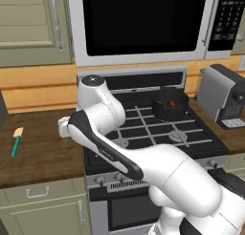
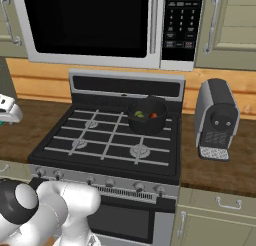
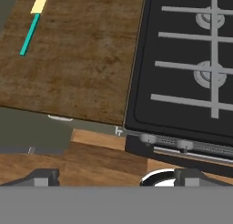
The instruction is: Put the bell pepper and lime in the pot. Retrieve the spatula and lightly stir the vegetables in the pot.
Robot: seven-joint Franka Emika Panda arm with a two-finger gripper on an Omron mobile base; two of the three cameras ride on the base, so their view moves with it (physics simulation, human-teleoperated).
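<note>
The spatula (image 1: 17,140), with a teal handle and a pale cream blade, lies flat on the wooden counter left of the stove. In the hand view the spatula (image 3: 32,27) is at the upper left, well away from my gripper (image 3: 116,177). The gripper is open with nothing between its fingertips. It hovers above the counter's front edge, near the stove's left side. The black pot (image 2: 147,118) stands on the stove's back right burner. Inside it are the red-orange bell pepper (image 2: 153,115) and the green lime (image 2: 139,114). In the left base view the pot (image 1: 170,105) shows the pepper (image 1: 171,103).
A grey coffee machine (image 2: 216,119) stands on the counter right of the stove (image 2: 107,140). A microwave (image 1: 143,24) hangs above the stove. The stove's knobs (image 3: 148,138) line its front edge, with cabinet drawers below the counter.
</note>
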